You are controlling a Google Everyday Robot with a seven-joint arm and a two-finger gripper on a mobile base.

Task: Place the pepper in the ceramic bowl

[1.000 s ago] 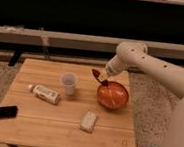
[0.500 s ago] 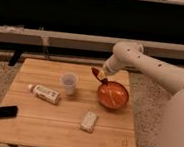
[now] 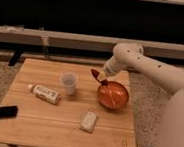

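Five things sit on a pale wooden surface point(image 3: 38, 132) of jointed planks with a smooth, light grain. The ceramic bowl point(image 3: 113, 95) is round, shallow and glossy orange-red, and it stands toward the right edge. Left of it, well apart, a translucent plastic cup point(image 3: 69, 83) stands upright. A small bottle point(image 3: 45, 93) with a pale label lies on its side nearer the left. A flat black phone point(image 3: 3, 111) lies at the front left corner, and a pale rectangular packet point(image 3: 88, 121) lies in front of the bowl.

A white, smooth-shelled arm reaches in from the right. Its gripper point(image 3: 101, 77) hangs just above the bowl's back left rim, with the jaws closed on the pepper point(image 3: 94, 73). The pepper is dark red and tapered, and it sticks out to the left, off the surface and not inside the bowl.

Speckled carpet lies under the surface. Behind it are a low pale rail and a dark wall.
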